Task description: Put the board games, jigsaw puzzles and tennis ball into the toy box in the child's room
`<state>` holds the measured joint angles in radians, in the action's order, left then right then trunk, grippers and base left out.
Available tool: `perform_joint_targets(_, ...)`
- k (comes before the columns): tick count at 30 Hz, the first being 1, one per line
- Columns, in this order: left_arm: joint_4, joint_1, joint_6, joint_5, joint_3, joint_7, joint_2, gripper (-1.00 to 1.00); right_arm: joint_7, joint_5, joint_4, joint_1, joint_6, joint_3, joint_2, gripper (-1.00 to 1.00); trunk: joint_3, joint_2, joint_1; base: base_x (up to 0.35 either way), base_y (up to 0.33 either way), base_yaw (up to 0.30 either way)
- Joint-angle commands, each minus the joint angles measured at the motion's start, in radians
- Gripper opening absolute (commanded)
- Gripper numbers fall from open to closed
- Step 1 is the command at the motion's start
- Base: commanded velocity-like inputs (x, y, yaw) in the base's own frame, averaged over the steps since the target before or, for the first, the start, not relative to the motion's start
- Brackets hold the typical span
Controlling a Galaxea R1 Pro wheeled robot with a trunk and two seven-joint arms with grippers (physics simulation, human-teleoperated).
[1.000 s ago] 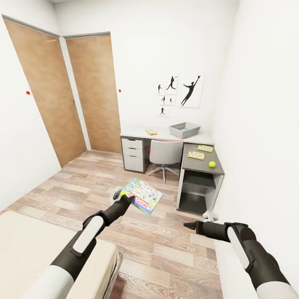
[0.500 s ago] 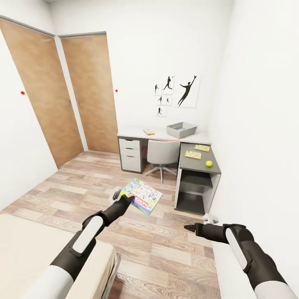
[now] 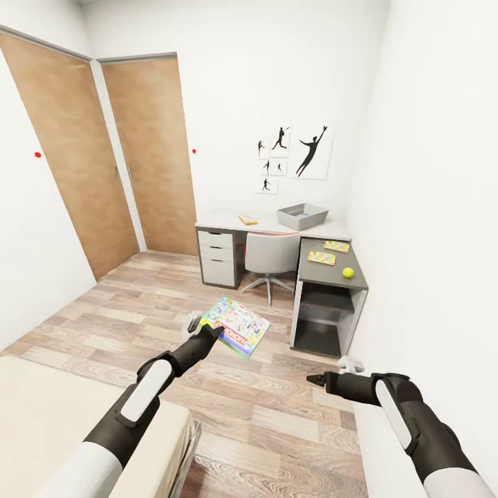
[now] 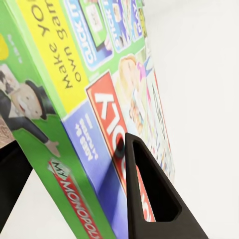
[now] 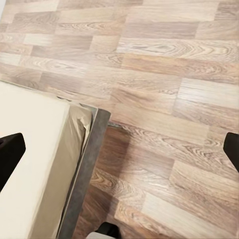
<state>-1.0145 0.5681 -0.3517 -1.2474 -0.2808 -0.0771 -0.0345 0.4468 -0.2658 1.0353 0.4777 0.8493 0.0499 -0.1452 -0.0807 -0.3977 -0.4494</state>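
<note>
One left claw [image 3: 216, 332] clamps the MONOPOLY box [image 3: 238, 327].

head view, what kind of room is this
Most likely a child's bedroom: a bed in the near corner, a desk with a swivel chair, baseball-player silhouette prints on the wall, and a Monopoly box in the left gripper.

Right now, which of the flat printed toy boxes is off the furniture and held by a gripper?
The green-edged Monopoly board game box, clamped in the left gripper above the wood floor. The two speckled jigsaw puzzle boxes lie flat on the dark grey desk.
</note>
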Motion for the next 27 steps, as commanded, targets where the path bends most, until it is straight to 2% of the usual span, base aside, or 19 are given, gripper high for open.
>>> perform_joint_targets(1, 0.000, 0.001, -0.002, -0.006, -0.001, -0.001, -0.001, -1.00, 0.005, 0.003, 0.000, 0.001, 0.005, 0.000, 0.001, 1.00, -0.002, -0.002, -0.001, 0.000, 0.000, 0.000)
perform_joint_targets(4, 0.000, 0.001, -0.002, -0.007, -0.001, -0.001, -0.004, -1.00, 0.005, 0.004, -0.005, 0.001, 0.005, -0.004, 0.004, 1.00, -0.002, -0.002, -0.001, 0.000, 0.000, 0.000)
perform_joint_targets(7, 0.000, 0.001, -0.001, -0.009, -0.001, 0.000, -0.012, -1.00, 0.000, 0.005, -0.021, 0.000, 0.005, -0.016, 0.031, 1.00, -0.002, -0.002, -0.001, 0.000, 0.000, 0.000)
perform_joint_targets(8, 0.000, 0.001, -0.001, -0.009, -0.001, 0.000, -0.012, -1.00, 0.000, 0.005, -0.021, 0.000, 0.005, -0.016, 0.031, 1.00, -0.002, -0.002, -0.001, 0.000, 0.000, 0.000)
perform_joint_targets(10, 0.001, 0.001, -0.001, -0.010, -0.001, 0.001, -0.018, -1.00, -0.012, 0.010, -0.042, 0.000, 0.003, -0.026, 0.062, 1.00, -0.002, -0.002, -0.001, 0.000, 0.000, 0.000)
perform_joint_targets(11, 0.001, 0.001, -0.001, -0.011, -0.001, 0.002, -0.021, -1.00, -0.031, 0.019, -0.066, 0.001, -0.003, -0.035, 0.089, 1.00, -0.002, -0.002, -0.001, 0.000, 0.000, -0.020)
perform_joint_targets(13, 0.002, 0.002, -0.001, -0.011, -0.001, 0.003, -0.023, -1.00, -0.052, 0.030, -0.089, 0.001, -0.018, -0.041, 0.108, 1.00, -0.002, -0.002, -0.001, 0.000, 0.000, -0.046)
perform_joint_targets(18, 0.002, 0.002, -0.001, -0.013, -0.001, 0.003, -0.027, -1.00, -0.087, 0.049, -0.123, 0.002, -0.068, -0.049, 0.132, 1.00, -0.002, -0.002, -0.001, 0.000, 0.000, -0.043)
perform_joint_targets(27, 0.002, 0.002, -0.001, -0.014, -0.001, 0.002, -0.027, -1.00, -0.093, 0.054, -0.127, 0.002, -0.081, -0.050, 0.137, 1.00, -0.002, -0.002, -0.001, 0.000, 0.000, -0.083)
